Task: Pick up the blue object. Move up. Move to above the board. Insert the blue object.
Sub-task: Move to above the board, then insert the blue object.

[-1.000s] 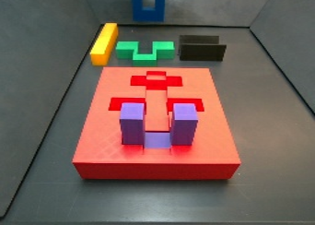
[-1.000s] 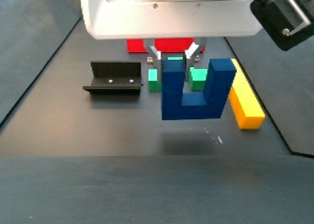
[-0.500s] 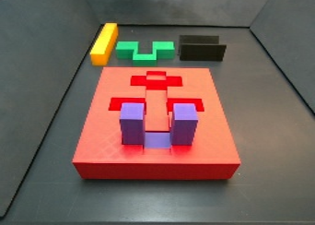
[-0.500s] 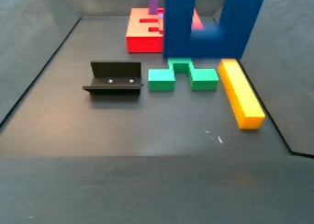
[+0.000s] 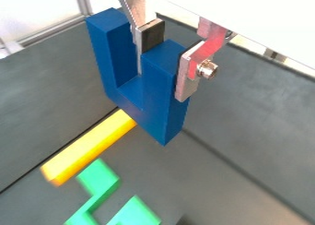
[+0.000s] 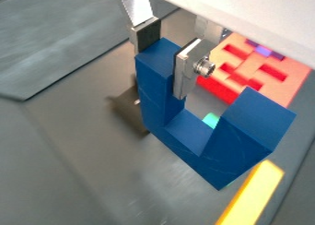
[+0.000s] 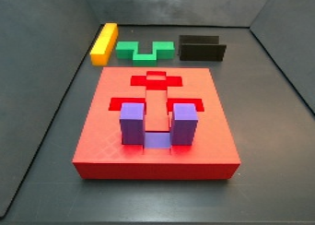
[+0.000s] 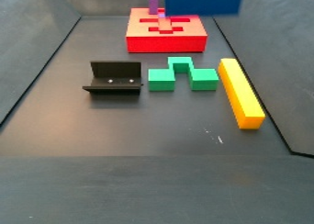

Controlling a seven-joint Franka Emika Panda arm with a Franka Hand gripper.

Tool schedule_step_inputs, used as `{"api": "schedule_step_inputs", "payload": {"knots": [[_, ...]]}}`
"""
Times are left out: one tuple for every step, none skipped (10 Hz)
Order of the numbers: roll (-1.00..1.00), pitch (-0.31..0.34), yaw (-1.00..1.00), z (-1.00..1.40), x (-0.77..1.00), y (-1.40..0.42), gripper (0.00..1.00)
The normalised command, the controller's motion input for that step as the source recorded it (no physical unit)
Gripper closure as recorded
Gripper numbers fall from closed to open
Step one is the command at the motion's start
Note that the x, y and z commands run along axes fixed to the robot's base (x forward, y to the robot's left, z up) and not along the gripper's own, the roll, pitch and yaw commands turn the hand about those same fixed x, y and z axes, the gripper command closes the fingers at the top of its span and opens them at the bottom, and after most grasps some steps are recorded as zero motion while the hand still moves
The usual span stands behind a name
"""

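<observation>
Dark blue object (image 5: 138, 81) clamped between gripper (image 5: 170, 46) fingers, one prong pinched by silver plates with dark pads; visible in both wrist views, also (image 6: 204, 118). Hangs clear of floor, base downward, well above dark table (image 8: 147, 145). Only bottom edge of blue object (image 8: 203, 0) showing at top of a side view, above far end of scene; gripper body out of frame there. Not visible in side view facing board front. Red board (image 7: 157, 123) flat on table, shaped recesses in top, purple U-shaped block (image 7: 159, 123) seated upright in near recess. Board also seen past held piece in a wrist view (image 6: 259, 67). Green notched block (image 8: 185, 75) on floor beside fixture (image 8: 113, 80), yellow bar (image 8: 241, 92) just beside green block on opposite side. Yellow bar (image 5: 88, 148) and green block (image 5: 109, 199) below held piece in a wrist view.
</observation>
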Motion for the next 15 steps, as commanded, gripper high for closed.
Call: {"api": "schedule_step_inputs", "payload": {"knots": [[0.02,0.021,-0.03,0.13,-0.09,-1.4,1.0],[0.02,0.021,-0.01,0.13,-0.09,-1.4,1.0],[0.01,0.026,0.0,0.14,-0.09,-1.4,1.0],[0.0,0.022,0.0,0.14,-0.09,-1.4,1.0],[0.0,0.013,0.01,0.14,-0.09,-1.4,1.0],[0.0,0.01,0.01,0.15,-0.09,-1.4,1.0],[-0.01,0.017,0.01,0.15,-0.09,-1.4,1.0],[0.0,0.032,0.0,0.17,-0.08,-1.4,1.0],[0.0,0.053,0.01,0.18,-0.07,-1.4,1.0],[0.01,0.08,0.01,0.19,-0.04,-1.4,1.0],[0.01,0.112,0.01,0.1,0.02,-0.67,1.0],[0.01,0.141,0.0,0.04,0.07,-0.2,1.0],[0.0,0.0,0.0,-0.01,0.06,0.0,1.0],[0.0,-0.059,-0.22,-0.29,0.67,0.08,1.0],[0.01,-0.044,-0.21,-0.44,0.9,0.11,1.0]]}}
